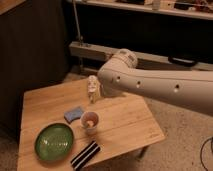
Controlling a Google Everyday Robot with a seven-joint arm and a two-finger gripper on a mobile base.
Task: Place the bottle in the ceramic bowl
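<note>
the bottle (92,85) is upright right at the end effector (95,93); whether it is gripped, i cannot tell. the ceramic bowl (54,142) lies empty on the tabletop (127,125), well apart from the end effector, to the left of the white cup (90,120). carrying over and releasing are not yet done.

wooden table (125,122) | white cup (90,121) | blue sponge (74,113) | black striped block (85,155)

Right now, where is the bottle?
In the camera view the bottle is at the gripper, centre-frame, just behind the white cup and blue sponge, apart from the green ceramic bowl at front left.
</note>
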